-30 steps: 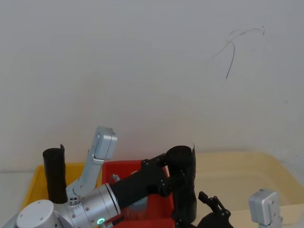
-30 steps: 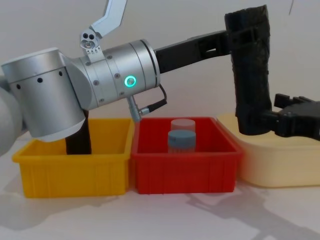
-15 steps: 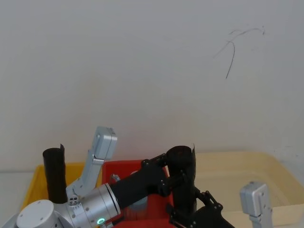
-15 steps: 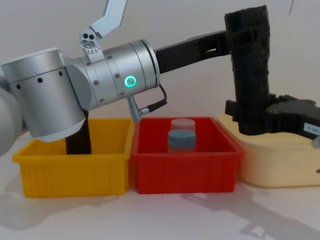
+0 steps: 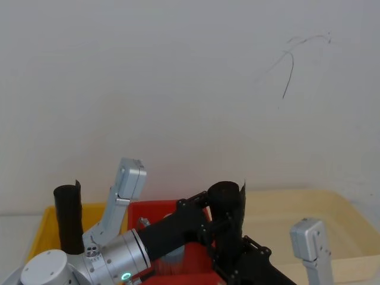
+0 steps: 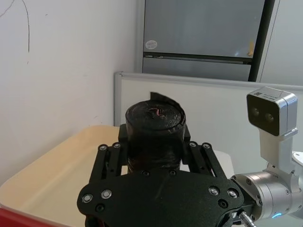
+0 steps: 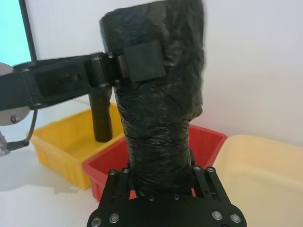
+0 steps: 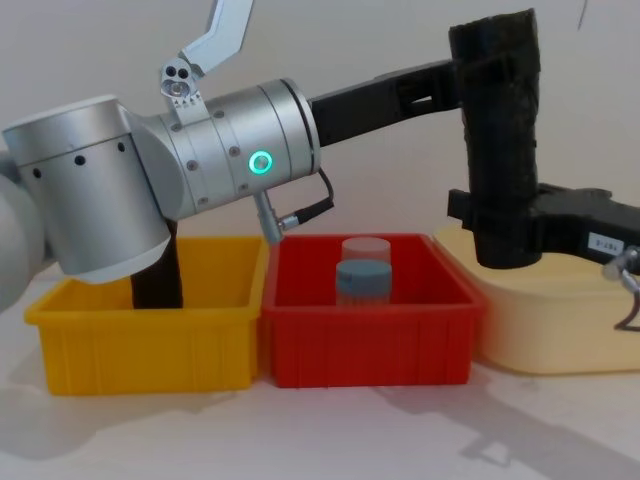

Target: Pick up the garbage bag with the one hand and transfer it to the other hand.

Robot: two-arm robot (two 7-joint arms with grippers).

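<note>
The left end effector is clamped on the top of the upright bag, held above the red bin and cream tub, while the right end effector, its white label unreadable, sits around the bag's lower part; whether it grips cannot be told.
</note>
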